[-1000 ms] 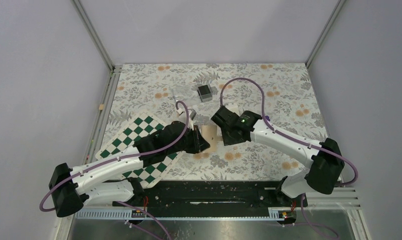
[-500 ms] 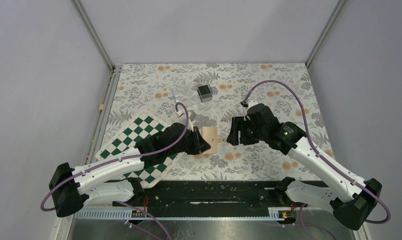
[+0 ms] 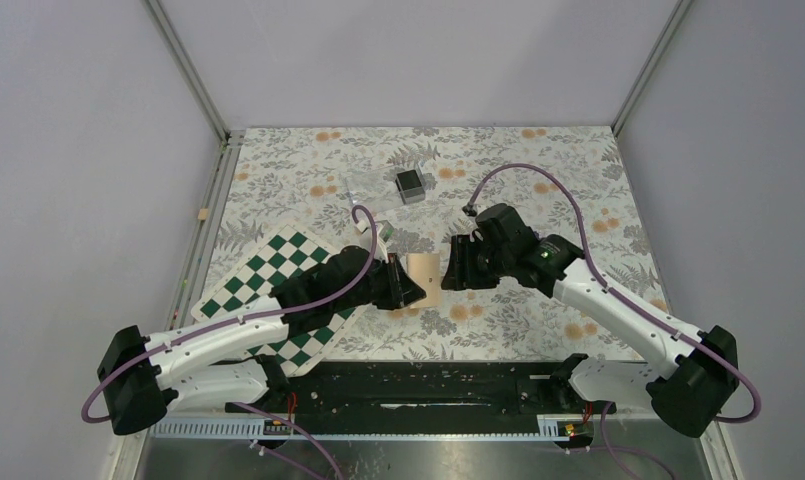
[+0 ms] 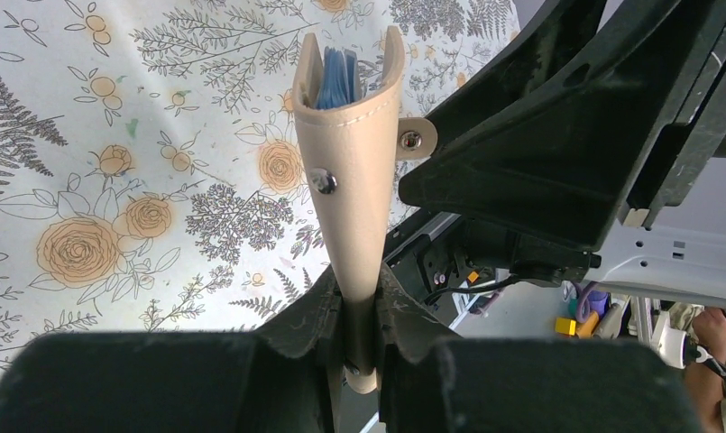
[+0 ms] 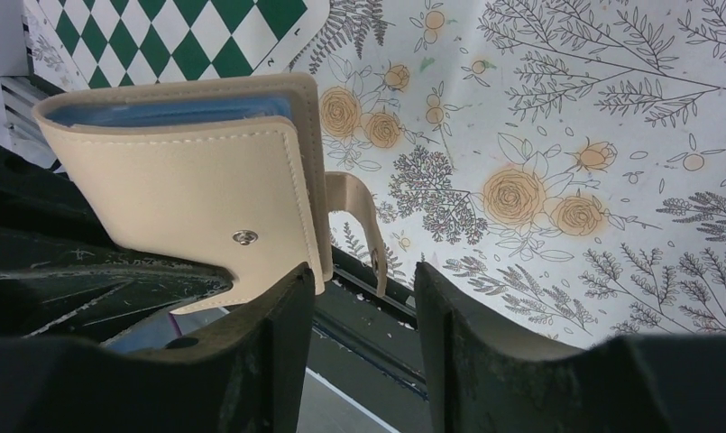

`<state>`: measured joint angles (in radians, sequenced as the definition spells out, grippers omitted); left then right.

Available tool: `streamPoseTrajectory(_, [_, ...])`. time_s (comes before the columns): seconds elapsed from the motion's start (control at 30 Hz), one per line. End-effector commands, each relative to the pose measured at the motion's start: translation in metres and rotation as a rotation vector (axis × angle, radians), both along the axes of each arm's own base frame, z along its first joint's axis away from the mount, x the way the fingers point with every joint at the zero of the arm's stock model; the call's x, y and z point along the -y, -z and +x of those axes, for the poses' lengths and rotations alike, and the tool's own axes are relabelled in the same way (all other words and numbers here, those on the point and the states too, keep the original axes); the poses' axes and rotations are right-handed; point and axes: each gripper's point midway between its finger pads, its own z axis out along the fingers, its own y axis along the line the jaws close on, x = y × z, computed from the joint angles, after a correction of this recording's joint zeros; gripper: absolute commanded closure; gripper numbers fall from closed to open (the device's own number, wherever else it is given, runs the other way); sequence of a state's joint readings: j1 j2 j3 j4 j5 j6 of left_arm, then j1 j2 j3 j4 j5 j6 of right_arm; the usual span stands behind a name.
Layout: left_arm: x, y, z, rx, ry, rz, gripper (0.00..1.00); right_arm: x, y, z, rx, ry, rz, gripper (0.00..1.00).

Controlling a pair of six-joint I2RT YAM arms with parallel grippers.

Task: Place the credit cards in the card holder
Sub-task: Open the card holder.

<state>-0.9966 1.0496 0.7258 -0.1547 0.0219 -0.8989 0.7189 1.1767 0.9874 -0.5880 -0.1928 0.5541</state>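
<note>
The card holder [image 3: 424, 277] is a tan folding wallet held up off the table, with my left gripper [image 3: 402, 290] shut on its lower edge. In the left wrist view the card holder [image 4: 354, 162] rises straight from between the fingers of my left gripper [image 4: 374, 302], and its blue lining shows at the top. My right gripper [image 3: 457, 270] is right beside it, open. In the right wrist view the clasp tab [image 5: 363, 216] hangs loose just above the gap of my right gripper [image 5: 363, 284], and the card holder [image 5: 188, 189] overlaps the left finger. No credit cards are in view.
A green-and-white chequered board [image 3: 278, 290] lies under the left arm. A small dark box [image 3: 410, 185] stands at the back middle of the floral tablecloth [image 3: 538, 190]. A small tan block [image 3: 205, 214] sits on the left rail.
The right arm swung out to the right, away from the card holder, then came back up beside it, its jaws widening and then narrowing. The left arm and card holder stayed put.
</note>
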Motion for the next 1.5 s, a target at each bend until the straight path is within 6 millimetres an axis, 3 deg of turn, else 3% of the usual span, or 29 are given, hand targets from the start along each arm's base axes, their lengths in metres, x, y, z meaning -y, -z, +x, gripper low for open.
streamPoseTrajectory(0.0, [0.007, -0.024, 0.0, 0.039, 0.019, -0.089, 1.0, -0.004, -0.005, 0.009, 0.026, 0.015, 0.016, 0.5])
streamPoseTrajectory(0.4, [0.009, -0.021, -0.001, 0.034, 0.028, -0.097, 1.0, -0.005, 0.01, 0.013, -0.001, 0.019, -0.02, 0.59])
streamPoseTrajectory(0.6, [0.008, -0.022, -0.002, 0.038, 0.031, -0.101, 1.0, -0.005, 0.006, 0.018, 0.015, 0.019, -0.01, 0.6])
streamPoseTrajectory(0.73, [0.008, -0.022, -0.002, 0.04, 0.03, -0.101, 1.0, -0.006, 0.005, 0.019, 0.014, 0.014, -0.005, 0.71])
streamPoseTrajectory(0.87, [0.007, -0.021, -0.001, 0.042, 0.026, -0.098, 1.0, -0.008, 0.003, 0.017, 0.007, -0.008, 0.008, 0.96])
streamPoseTrajectory(0.93, [0.006, -0.021, -0.001, 0.046, 0.022, -0.092, 0.99, -0.008, -0.001, 0.015, 0.013, -0.022, 0.016, 1.0])
streamPoseTrajectory(1.0, [0.002, -0.02, 0.0, 0.059, 0.015, -0.079, 0.8, -0.007, -0.009, 0.013, 0.033, -0.048, 0.021, 1.0])
streamPoseTrajectory(1.07, [-0.008, -0.021, 0.005, 0.093, -0.011, -0.033, 0.37, -0.007, -0.023, 0.009, 0.073, -0.107, 0.033, 1.0])
streamPoseTrajectory(1.13, [-0.03, -0.018, 0.01, 0.133, -0.069, 0.046, 0.04, -0.004, -0.039, 0.004, 0.129, -0.178, 0.04, 1.0])
streamPoseTrajectory(1.23, [-0.064, -0.035, 0.016, 0.256, -0.141, 0.09, 0.01, -0.005, -0.068, -0.007, 0.209, -0.288, 0.082, 1.0])
streamPoseTrajectory(1.3, [-0.076, -0.049, 0.012, 0.361, -0.115, 0.078, 0.01, -0.007, -0.081, -0.017, 0.236, -0.362, 0.114, 1.0])
streamPoseTrajectory(1.47, [-0.077, -0.079, -0.018, 0.644, 0.142, 0.04, 0.01, -0.012, -0.1, -0.049, 0.196, -0.561, 0.196, 1.0])
